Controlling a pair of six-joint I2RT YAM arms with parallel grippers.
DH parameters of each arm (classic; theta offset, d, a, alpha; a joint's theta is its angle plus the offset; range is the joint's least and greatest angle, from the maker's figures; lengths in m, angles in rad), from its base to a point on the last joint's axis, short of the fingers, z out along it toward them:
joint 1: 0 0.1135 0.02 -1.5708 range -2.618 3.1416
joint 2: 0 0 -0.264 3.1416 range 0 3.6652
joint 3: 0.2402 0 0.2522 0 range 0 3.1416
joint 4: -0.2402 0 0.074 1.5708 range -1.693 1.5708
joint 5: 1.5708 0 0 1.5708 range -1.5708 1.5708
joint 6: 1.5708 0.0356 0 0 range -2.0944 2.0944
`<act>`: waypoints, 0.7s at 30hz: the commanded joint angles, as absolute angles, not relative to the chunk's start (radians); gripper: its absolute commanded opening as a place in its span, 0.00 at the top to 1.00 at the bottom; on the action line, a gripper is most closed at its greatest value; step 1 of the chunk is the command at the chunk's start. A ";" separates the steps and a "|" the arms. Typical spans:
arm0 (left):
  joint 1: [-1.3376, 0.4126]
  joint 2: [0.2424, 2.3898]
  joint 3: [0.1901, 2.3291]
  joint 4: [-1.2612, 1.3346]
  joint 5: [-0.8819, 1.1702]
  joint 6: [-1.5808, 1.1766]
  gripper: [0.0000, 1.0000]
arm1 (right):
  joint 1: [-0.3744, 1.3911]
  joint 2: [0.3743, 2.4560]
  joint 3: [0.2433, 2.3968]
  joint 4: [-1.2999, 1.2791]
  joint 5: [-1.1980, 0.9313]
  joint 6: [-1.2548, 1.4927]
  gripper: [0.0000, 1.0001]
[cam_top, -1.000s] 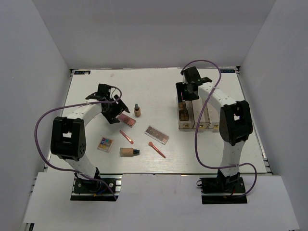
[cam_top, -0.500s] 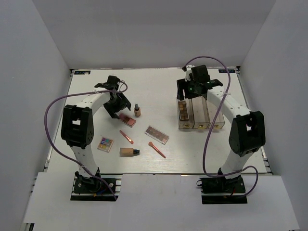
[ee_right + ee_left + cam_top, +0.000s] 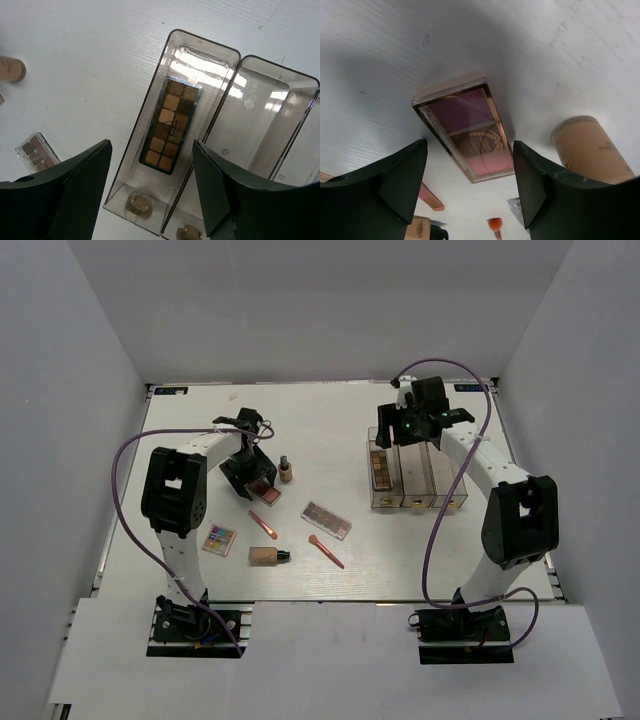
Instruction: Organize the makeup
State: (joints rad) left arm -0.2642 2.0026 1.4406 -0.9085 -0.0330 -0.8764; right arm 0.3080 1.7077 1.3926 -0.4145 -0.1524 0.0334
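My left gripper (image 3: pixel 250 472) is open and hovers just over the pink eyeshadow palette (image 3: pixel 264 490), which lies flat on the table between the fingers in the left wrist view (image 3: pixel 467 129). An upright tan foundation bottle (image 3: pixel 285 471) stands just right of the palette. My right gripper (image 3: pixel 402 430) is open and empty above the far end of the clear organizer boxes. A brown palette (image 3: pixel 170 125) lies in the left box (image 3: pixel 372 480). A second brown palette (image 3: pixel 326 520), a multicoloured palette (image 3: pixel 218 538), a lying foundation bottle (image 3: pixel 266 554) and two pink-orange brushes (image 3: pixel 263 525) (image 3: pixel 326 552) lie on the table.
Two more clear boxes (image 3: pixel 414 485) (image 3: pixel 447 483) stand side by side right of the first; no makeup shows in them. The white table (image 3: pixel 190 430) has grey walls on three sides. Purple cables loop off both arms.
My left gripper has turned and settled over the pink palette. My right gripper has risen above the left box, where the brown palette stays.
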 commanded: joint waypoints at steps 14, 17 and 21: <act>-0.262 2.017 1.440 -0.919 -0.098 -0.885 0.65 | 0.268 1.598 1.345 -0.368 -0.233 0.028 0.28; -0.253 1.961 1.451 -0.919 -0.120 -0.876 0.76 | 0.262 1.592 1.344 -0.376 -0.264 0.008 0.27; -0.274 1.866 1.566 -0.948 -0.187 -0.841 0.79 | 0.259 1.585 1.342 -0.417 -0.371 -0.084 0.26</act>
